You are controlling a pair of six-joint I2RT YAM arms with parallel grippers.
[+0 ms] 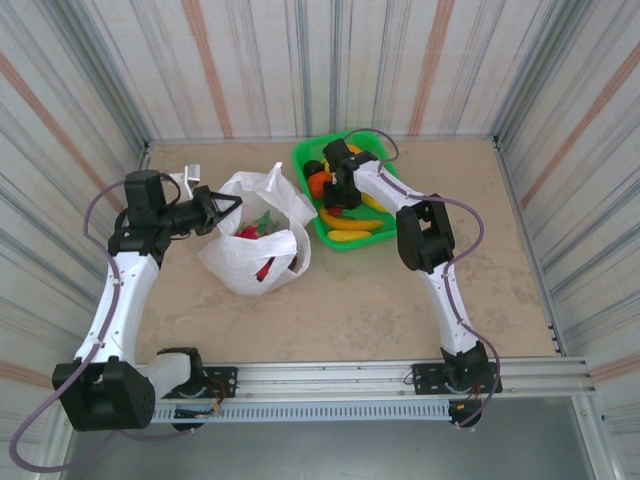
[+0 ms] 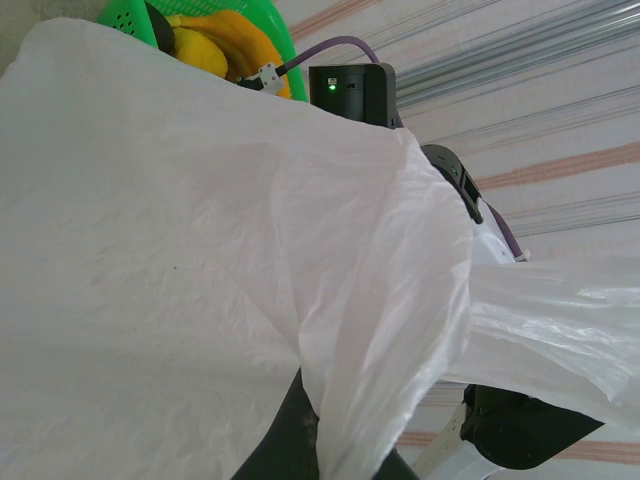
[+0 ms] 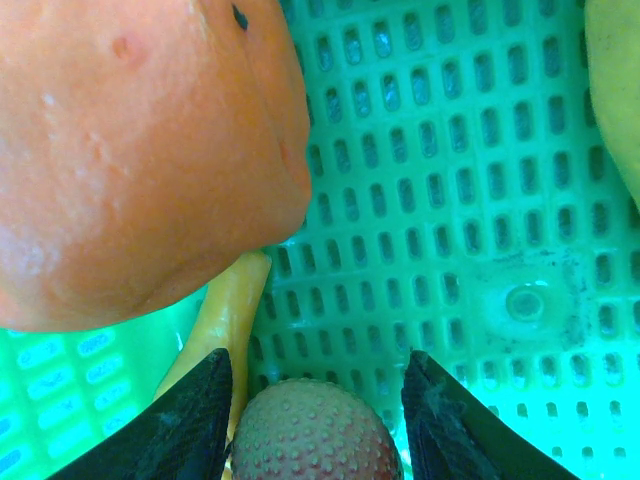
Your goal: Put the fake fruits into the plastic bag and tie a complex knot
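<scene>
The white plastic bag (image 1: 255, 250) stands open left of centre, with red fake fruits (image 1: 265, 268) inside. My left gripper (image 1: 232, 208) is shut on the bag's upper left edge; in the left wrist view the film (image 2: 180, 280) bunches down between its dark fingers (image 2: 285, 430). My right gripper (image 1: 330, 180) reaches down into the green basket (image 1: 305, 150). Its jaws (image 3: 317, 355) stand open around a bumpy pink-red fruit (image 3: 310, 435), with a small gap on the right side. Beside it lie a large orange fruit (image 3: 140, 150) and a yellow banana (image 3: 225, 310).
More yellow bananas (image 1: 350, 225) fill the basket's near end. The basket's mesh floor (image 3: 450, 150) is bare to the right of the jaws. Corrugated walls close in the table on three sides. A small white bracket sits on my left gripper's wrist.
</scene>
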